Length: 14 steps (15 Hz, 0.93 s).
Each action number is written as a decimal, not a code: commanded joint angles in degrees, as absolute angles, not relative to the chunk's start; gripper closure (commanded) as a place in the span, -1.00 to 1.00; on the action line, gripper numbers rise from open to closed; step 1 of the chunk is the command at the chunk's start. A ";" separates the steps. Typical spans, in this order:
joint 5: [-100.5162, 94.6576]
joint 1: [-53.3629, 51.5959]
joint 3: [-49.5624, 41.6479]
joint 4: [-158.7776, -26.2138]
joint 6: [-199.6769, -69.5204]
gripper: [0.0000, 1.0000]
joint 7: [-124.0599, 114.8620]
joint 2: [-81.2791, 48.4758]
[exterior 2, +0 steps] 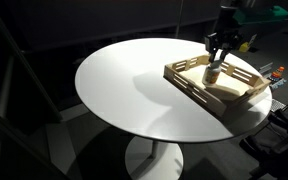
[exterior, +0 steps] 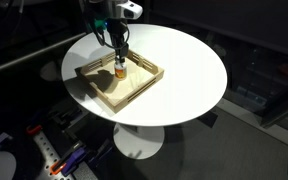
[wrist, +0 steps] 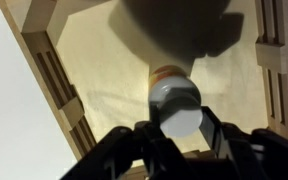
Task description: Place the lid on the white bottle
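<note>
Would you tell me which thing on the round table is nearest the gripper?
The small white-topped, orange bottle standing inside the wooden tray; the gripper's fingers flank its white top, while the tray's slatted walls lie farther off.

a round white table (exterior: 189, 75) carries one wooden tray (exterior: 144, 82).

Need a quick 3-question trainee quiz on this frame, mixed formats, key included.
1. True or false: the white bottle stands outside the wooden tray.
2. The gripper is: A) directly over the bottle; B) off to the tray's side; C) resting on the tray's rim.
3. Fill in: the tray sits on a round ___ table.
Key: 1 false, it stands inside; 2 A; 3 white.
</note>
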<state>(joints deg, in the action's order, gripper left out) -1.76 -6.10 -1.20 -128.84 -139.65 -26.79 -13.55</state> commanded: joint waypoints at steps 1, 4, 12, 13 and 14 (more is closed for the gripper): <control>-2.06 -6.14 -1.34 -129.26 -140.88 0.27 -27.29 -13.23; -1.48 -5.89 -1.24 -129.38 -141.96 0.21 -26.55 -13.66; 0.23 -5.46 -0.82 -129.72 -141.89 -0.22 -25.22 -13.68; 0.65 -5.38 -0.67 -129.84 -141.55 -0.53 -24.82 -13.40; 1.23 -5.29 -0.52 -129.91 -141.28 -0.66 -24.42 -13.20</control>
<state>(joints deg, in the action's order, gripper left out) -0.93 -5.98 -1.16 -129.31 -141.55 -26.54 -14.05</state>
